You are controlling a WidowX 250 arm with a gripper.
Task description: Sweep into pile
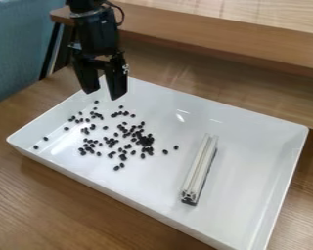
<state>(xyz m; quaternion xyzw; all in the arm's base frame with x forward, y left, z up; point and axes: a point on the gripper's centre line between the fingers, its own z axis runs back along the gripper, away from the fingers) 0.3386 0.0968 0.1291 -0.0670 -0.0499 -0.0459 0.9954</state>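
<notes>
The white tray (120,194) is closest to me. My gripper (105,93) is open and empty. The bar (200,168) seems stiff, light; I should grab its middle. Beans (146,140) may roll.

"What's the layout on the table (55,195)?"
"Tray (301,146) on top, ledge (218,46) behind it! Inside the tray, beans (145,140) lie scattered over the left part, bunched thickest on the side towards the bar (199,168)."
"And that bar?"
"Also in the tray, right of the beans, well apart from the thickest bunch, running back to front!"
</notes>
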